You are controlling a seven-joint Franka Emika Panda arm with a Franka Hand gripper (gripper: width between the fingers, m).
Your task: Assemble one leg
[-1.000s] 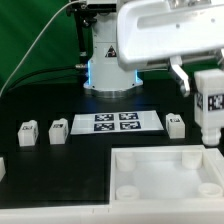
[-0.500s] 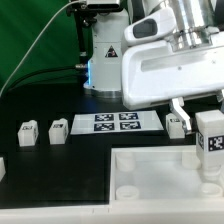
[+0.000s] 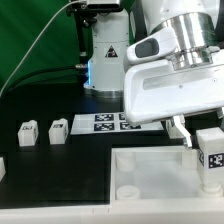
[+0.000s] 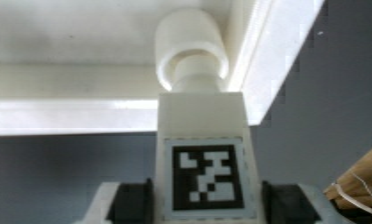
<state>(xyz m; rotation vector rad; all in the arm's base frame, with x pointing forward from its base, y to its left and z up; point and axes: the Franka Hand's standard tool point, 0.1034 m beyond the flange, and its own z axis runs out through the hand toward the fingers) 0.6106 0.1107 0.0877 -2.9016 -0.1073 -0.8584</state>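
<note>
The hand is clenched on the leg, its fingers pressed against the two opposite sides of the block near its upper end. The leg hangs upright below the hand, its black-and-white tag facing outward in both views. In the wrist view the hand looks straight down the leg to its rounded lower end, which sits over a corner of the panel, just inside the raised rim. Whether that tip touches the panel cannot be told.

The panel lies flat on the dark surface under the hand and reaches away from it toward the exterior view's left. Behind the hand, and partly hidden by it, lies the marker board. Farther from the hand on that side stands a loose leg, then a second loose leg just beside it, and farthest a third loose leg, cut off by the picture's edge. The arm's base rises behind the marker board
</note>
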